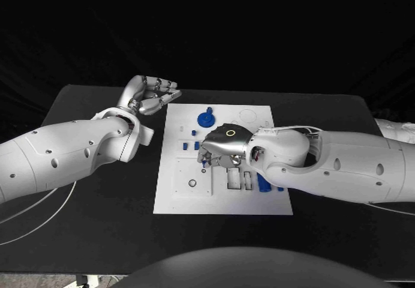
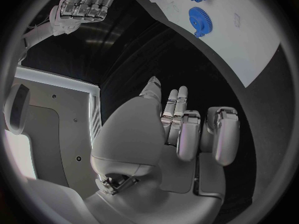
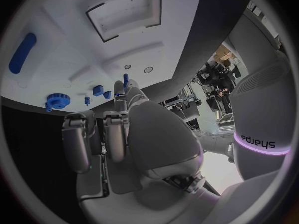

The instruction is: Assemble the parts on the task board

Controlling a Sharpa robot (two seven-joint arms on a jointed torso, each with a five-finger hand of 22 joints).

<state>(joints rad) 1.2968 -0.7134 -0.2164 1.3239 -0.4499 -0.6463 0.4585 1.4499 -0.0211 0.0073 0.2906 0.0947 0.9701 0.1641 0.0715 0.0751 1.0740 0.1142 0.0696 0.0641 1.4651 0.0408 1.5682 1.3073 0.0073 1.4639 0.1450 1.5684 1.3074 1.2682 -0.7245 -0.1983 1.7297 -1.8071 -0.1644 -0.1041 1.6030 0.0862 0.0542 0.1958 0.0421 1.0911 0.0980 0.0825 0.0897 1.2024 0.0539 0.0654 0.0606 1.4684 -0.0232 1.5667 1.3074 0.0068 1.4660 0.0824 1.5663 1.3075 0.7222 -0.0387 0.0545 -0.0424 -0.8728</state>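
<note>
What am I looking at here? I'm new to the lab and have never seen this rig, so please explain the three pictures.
This is a robot with two white arms, each ending in a silver hand. The square picture comes from a camera on its head, looking down at a black table. The two round pictures come from cameras at the wrists, behind each hand.

On the table lies a white task board with small blue parts on it, including a blue gear and a long blue piece.

The right hand is over the middle of the board and pinches a small blue peg in its fingertips. The left hand is off the board's far left corner, fingers curled, holding nothing.
</note>
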